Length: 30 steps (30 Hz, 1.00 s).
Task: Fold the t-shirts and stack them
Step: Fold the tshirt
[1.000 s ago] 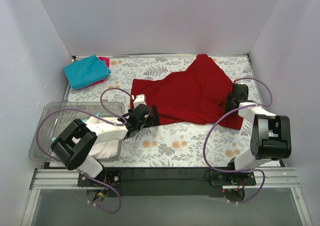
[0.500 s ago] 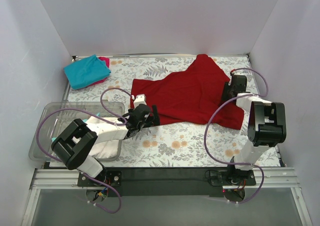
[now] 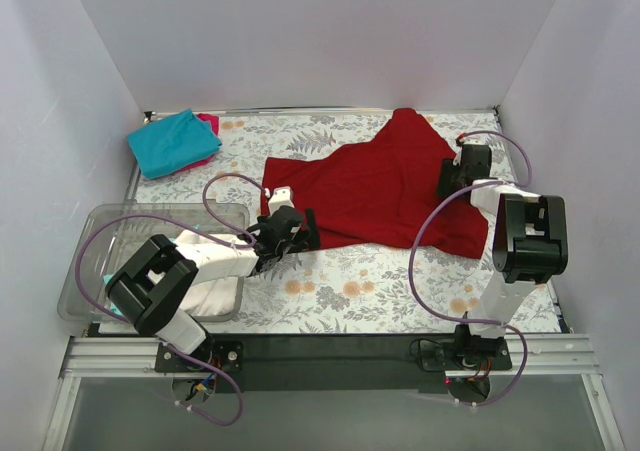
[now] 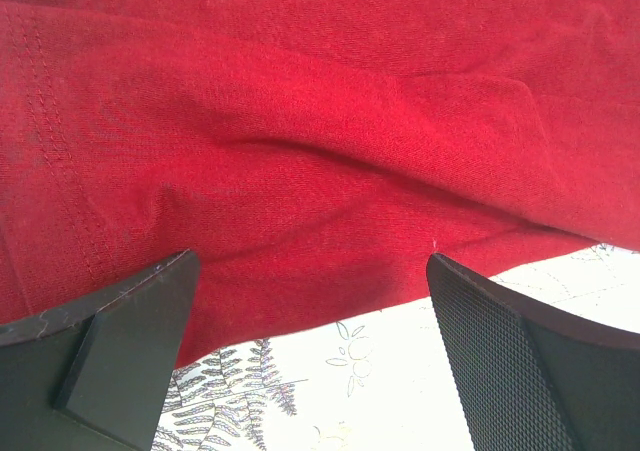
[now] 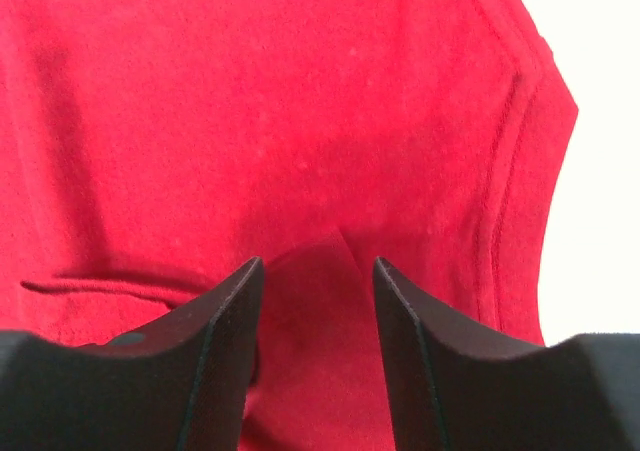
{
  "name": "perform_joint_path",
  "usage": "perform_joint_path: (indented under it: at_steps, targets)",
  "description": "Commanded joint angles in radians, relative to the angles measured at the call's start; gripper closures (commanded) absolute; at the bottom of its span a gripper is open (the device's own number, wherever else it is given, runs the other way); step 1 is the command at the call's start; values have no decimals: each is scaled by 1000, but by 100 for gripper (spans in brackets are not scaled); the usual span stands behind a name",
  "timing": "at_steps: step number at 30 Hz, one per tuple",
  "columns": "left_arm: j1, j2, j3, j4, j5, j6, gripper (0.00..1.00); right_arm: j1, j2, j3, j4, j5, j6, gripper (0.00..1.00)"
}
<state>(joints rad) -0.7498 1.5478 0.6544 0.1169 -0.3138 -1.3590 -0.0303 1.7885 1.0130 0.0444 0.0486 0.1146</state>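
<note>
**Red shirt [image 3: 385,186] spread on the table [image 3: 350,291], a claw at each side**

It lies rumpled across the far middle. The left gripper [image 4: 310,271] hangs wide open over the near-left hem, holding nothing. The right gripper [image 5: 318,271] sits at the right edge, jaws partly apart with a ridge of red cloth between them. I cannot tell whether it grips. A teal shirt [image 3: 172,141] lies folded on a pink one [image 3: 209,121] at the far left.
</note>
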Motion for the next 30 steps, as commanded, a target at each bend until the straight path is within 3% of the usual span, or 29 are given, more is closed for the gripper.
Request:
perform_joint_path:
  at_steps: [1, 14, 17, 18, 21, 26, 30]
  targets:
    - [3, 37, -19, -95, 13, -6, 9, 0, 29, 59, 31, -26, -13, 58]
    - [4, 21, -29, -103, 1, -11, 9, -2, 97, 108, -43, -3, -16, 64]
    - [3, 21, -32, -106, -1, -12, 9, -2, 97, 107, -43, -3, -13, 74]
    - [3, 20, -30, -106, -2, -12, 9, -2, 86, 105, -43, 0, -12, 84]
    - [3, 17, -33, -109, -7, -14, 9, -2, 55, 95, -69, 25, -10, 99]
    - [3, 18, -32, -112, -10, -14, 9, 0, 3, 90, -93, 62, -7, 99]
    - [3, 20, -35, -112, -11, -15, 9, -2, -29, 99, -116, 71, -23, 91]
